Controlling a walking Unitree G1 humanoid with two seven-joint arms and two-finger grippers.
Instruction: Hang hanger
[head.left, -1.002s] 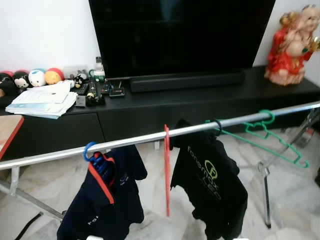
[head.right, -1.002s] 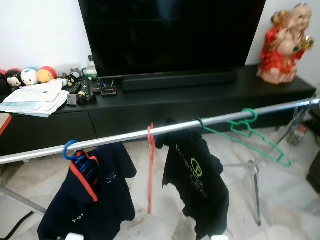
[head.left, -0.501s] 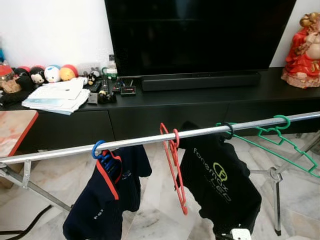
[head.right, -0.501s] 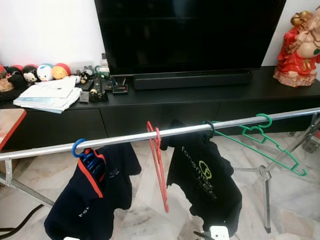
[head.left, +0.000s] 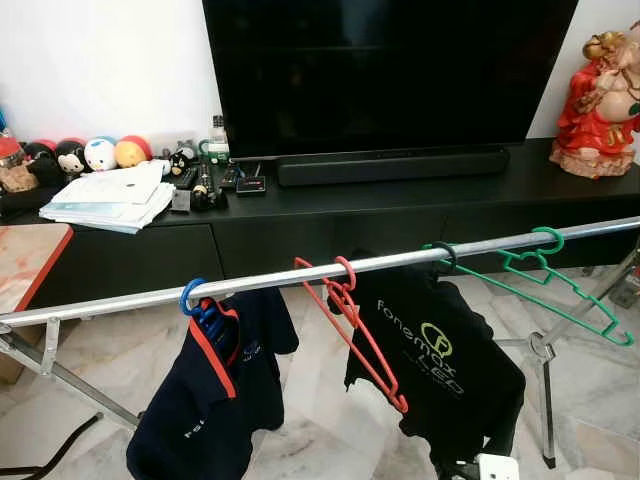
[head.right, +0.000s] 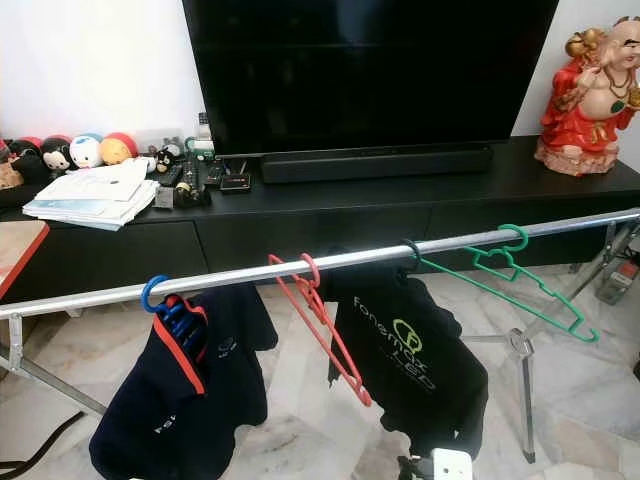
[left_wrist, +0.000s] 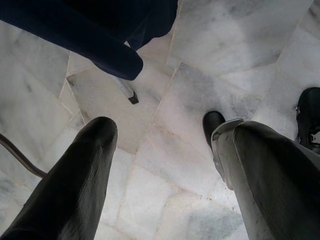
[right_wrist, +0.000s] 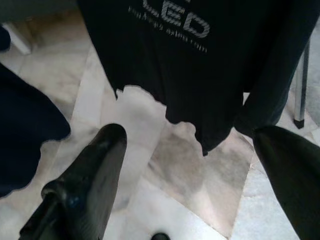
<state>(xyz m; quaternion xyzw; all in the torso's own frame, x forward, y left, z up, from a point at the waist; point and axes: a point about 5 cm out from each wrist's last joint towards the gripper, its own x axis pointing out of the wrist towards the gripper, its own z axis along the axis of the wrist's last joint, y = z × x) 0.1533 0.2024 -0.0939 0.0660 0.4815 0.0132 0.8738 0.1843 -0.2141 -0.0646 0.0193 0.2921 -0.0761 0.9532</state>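
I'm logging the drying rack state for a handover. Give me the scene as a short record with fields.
rail: metal drying-rack rail crossing in front of a black TV console
red hanger: empty red hanger hooked on the rail, tilted
green hanger: empty green hanger hooked at the rail's right
garments: navy shirt on a blue hanger; black T-shirt
left gripper: open, low over marble floor
right gripper: open, below the black T-shirt

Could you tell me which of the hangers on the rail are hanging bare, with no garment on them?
The red hanger between the two shirts and the green hanger at the rail's right end. The blue and black ones carry shirts.
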